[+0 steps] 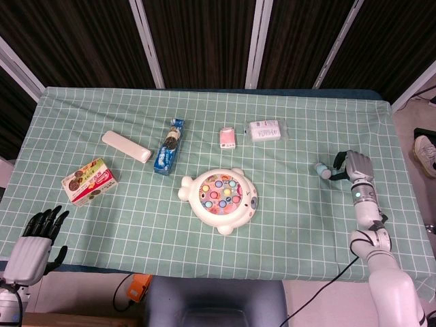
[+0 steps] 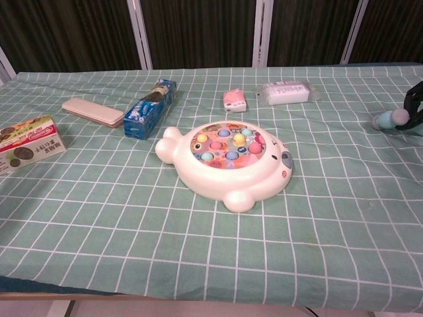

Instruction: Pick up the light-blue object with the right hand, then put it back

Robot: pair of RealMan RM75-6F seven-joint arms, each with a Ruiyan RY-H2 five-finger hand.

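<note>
The light-blue object (image 1: 322, 169) is small and rounded, and sits at the right side of the green checked tablecloth (image 1: 300, 225). My right hand (image 1: 354, 167) is just to its right, with dark fingers curled around its near end. In the chest view the light-blue object (image 2: 390, 119) pokes out leftward from the right hand (image 2: 416, 105) at the frame's edge, low over the cloth. I cannot tell if it touches the cloth. My left hand (image 1: 34, 238) hangs off the table's front left corner, fingers apart and holding nothing.
A white fish-shaped toy game (image 1: 219, 197) lies mid-table. Behind it are a pink box (image 1: 228, 137), a white packet (image 1: 265, 131) and a blue biscuit pack (image 1: 169, 148). A white case (image 1: 126, 146) and a snack box (image 1: 89, 181) are at the left.
</note>
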